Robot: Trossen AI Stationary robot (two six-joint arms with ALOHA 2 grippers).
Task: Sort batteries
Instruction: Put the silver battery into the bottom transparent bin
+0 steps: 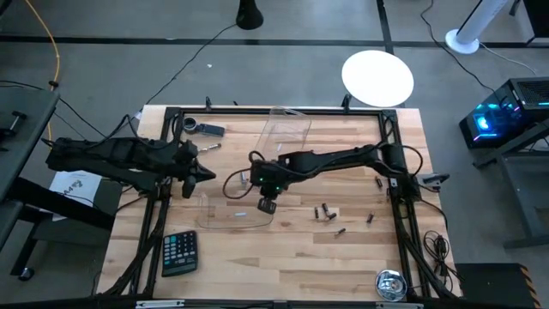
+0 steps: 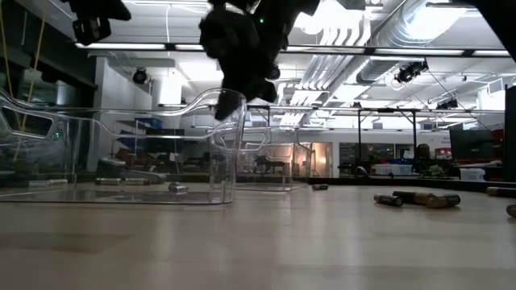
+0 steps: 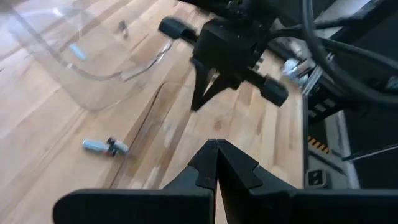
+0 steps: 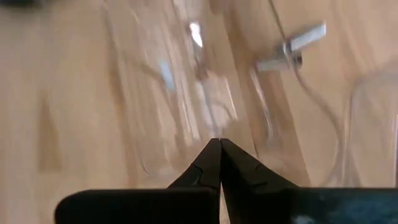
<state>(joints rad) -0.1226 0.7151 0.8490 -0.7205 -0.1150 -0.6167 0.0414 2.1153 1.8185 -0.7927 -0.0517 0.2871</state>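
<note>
Nearest the front edge of the pale wooden plank tabletop (image 1: 283, 257) lie a dark rectangular pocket calculator (image 1: 178, 253) at the left and a round black-and-silver tape measure (image 1: 391, 284) at the right corner. A little farther in, the small dark cylindrical batteries (image 1: 326, 212) lie loose on the bare wood right of centre, a few close together and others scattered well apart toward the right frame post; in the low view several of them rest on their sides (image 2: 415, 198).

In the middle of the tabletop stands a clear plastic tray (image 1: 236, 206), and the low view shows a few more small cylinders lying on the wood behind it. The right claw (image 1: 267, 205) hangs above this tray's right rim, its two dark fingers (image 4: 214, 163) pressed together with nothing between them. The left claw (image 1: 208, 174) hovers just left of the same tray, pointing toward the right arm; its fingers (image 3: 214, 163) are also pressed together and empty. Below it, in the left wrist view, a small silvery cylinder with a dark end (image 3: 106, 146) lies on the wood beside the tray wall.

Farther back a second clear plastic tray (image 1: 287, 130) stands near the rear edge, and a small dark flat device (image 1: 206, 130) lies at the rear left. Beyond the tabletop, a round white disc (image 1: 377, 77) rests on the grey floor.
</note>
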